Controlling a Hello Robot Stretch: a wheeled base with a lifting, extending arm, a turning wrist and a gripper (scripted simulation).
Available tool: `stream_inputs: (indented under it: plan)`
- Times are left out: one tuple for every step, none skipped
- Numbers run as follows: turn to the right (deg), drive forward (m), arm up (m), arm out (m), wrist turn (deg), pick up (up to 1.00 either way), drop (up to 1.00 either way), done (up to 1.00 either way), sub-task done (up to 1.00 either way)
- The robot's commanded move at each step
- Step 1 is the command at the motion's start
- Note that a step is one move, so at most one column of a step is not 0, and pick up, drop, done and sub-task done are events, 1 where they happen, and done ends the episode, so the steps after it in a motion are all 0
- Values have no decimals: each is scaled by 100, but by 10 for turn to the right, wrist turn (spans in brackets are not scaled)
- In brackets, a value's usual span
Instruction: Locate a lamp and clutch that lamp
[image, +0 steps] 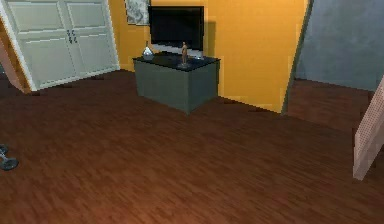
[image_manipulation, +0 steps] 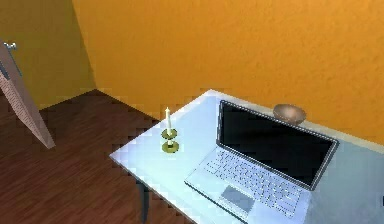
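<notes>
You are early in the task: the search is unfinished and the grasp has not begun. Where the lamp stands cannot yet be told. Ahead at twelve o'clock, a grey cabinet (image: 175, 85) carries a television (image: 177, 27), a small dark figure (image: 184, 53) and a pale object (image: 148, 50) too small to name. White double doors (image: 62, 38) sit at ten o'clock. Beside you, a pale table (image_manipulation: 150, 152) holds a laptop (image_manipulation: 265, 160), a candle (image_manipulation: 168, 121) at its nine o'clock and a bowl (image_manipulation: 289, 112) at its one o'clock. You cannot tell the claw's state. No writing is legible.
</notes>
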Motion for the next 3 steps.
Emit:
stream_inputs:
  plan:
    - [0, 0, 50, 0, 0, 0, 0, 0, 0]
    - [0, 0, 26, 0, 0, 0, 0, 0, 0]
    - [0, 0, 0, 48, 0, 0, 0, 0, 0]
